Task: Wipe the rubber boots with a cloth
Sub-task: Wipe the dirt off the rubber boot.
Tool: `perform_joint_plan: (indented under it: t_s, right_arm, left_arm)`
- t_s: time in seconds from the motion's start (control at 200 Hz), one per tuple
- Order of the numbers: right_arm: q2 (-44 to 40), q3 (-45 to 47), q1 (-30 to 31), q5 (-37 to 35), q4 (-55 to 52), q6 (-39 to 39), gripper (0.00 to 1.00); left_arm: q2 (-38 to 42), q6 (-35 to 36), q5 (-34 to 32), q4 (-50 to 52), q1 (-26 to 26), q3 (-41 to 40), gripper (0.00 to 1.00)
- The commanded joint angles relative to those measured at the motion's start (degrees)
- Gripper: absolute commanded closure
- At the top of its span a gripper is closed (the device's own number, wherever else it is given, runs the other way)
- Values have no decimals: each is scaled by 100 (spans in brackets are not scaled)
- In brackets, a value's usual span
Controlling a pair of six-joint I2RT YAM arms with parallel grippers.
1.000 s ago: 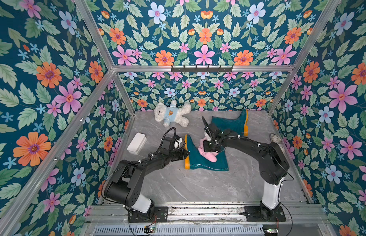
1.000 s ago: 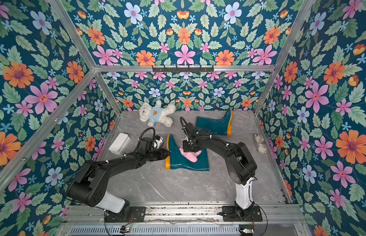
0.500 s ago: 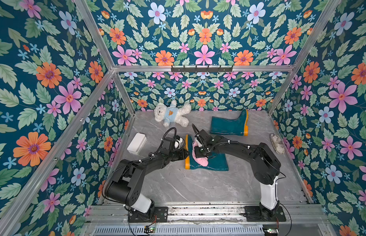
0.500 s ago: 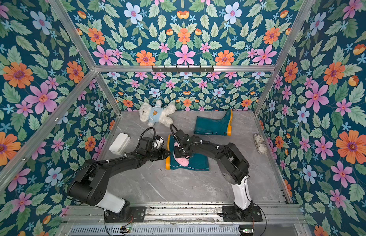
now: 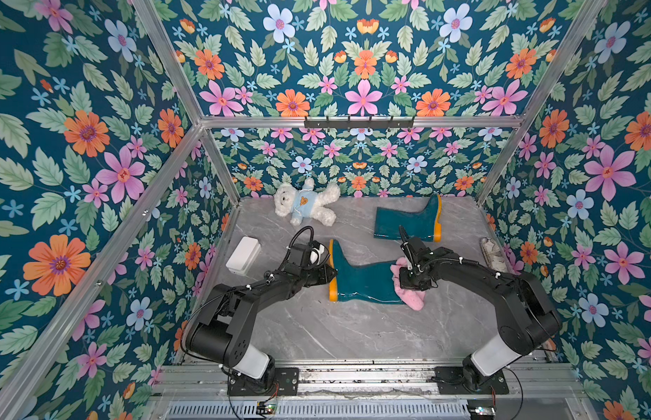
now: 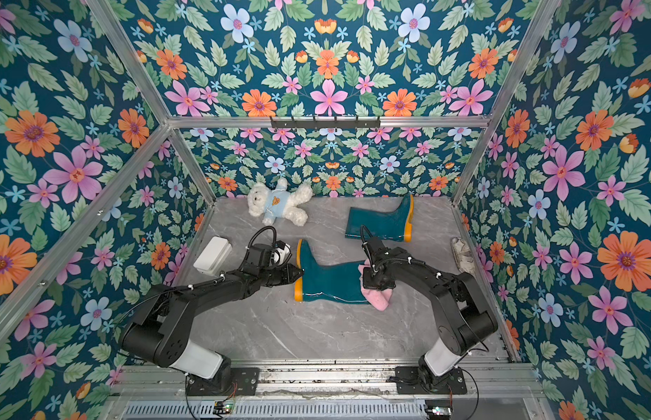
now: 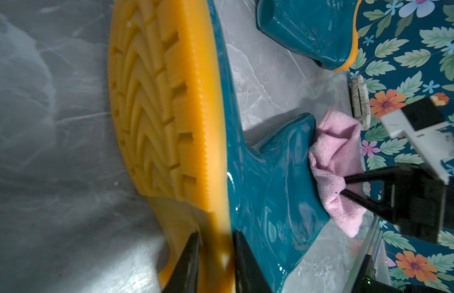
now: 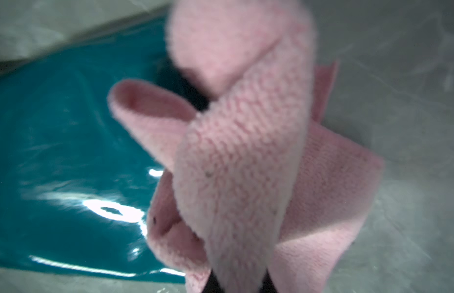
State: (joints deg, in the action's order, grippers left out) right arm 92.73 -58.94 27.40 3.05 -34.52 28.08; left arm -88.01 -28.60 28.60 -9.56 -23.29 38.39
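Pink cloth (image 7: 335, 152) is pinched in the closed right claw (image 7: 344, 186) against the near rubber boot (image 5: 364, 283); left claw (image 7: 215, 243) clamps its orange sole (image 7: 157, 101).

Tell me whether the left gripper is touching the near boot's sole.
Touching. The left wrist view shows the left gripper straddling the near boot's orange sole, both fingers pressed against its heel end.

Both top views hang high at the front, looking steeply down across the whole marble tabletop (image 5: 335, 334) toward the back wall (image 5: 353, 163). The left wrist camera hugs the near boot (image 7: 271, 177), facing the pink cloth (image 7: 335, 157). The right wrist camera crowds that same cloth, blurred.
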Motion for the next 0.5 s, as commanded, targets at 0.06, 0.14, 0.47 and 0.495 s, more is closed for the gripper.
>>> perform_joint_plan:
  t_s: [0.06, 0.14, 0.47, 0.495]
  right_arm:
    - [477, -957, 800, 11, -76, 66, 100]
    - [848, -1501, 1322, 97, -60, 190, 100]
    - [1884, -2443, 2258, 482, 171, 443, 100]
    - [1831, -2336, 2241, 417, 151, 440, 100]
  left_arm:
    - [-39, 97, -561, 653, 8, -31, 76]
    - [-29, 85, -574, 655, 11, -18, 76]
    - [-17, 109, -580, 712, 15, 9, 76]
    - [-23, 109, -583, 704, 10, 11, 76]
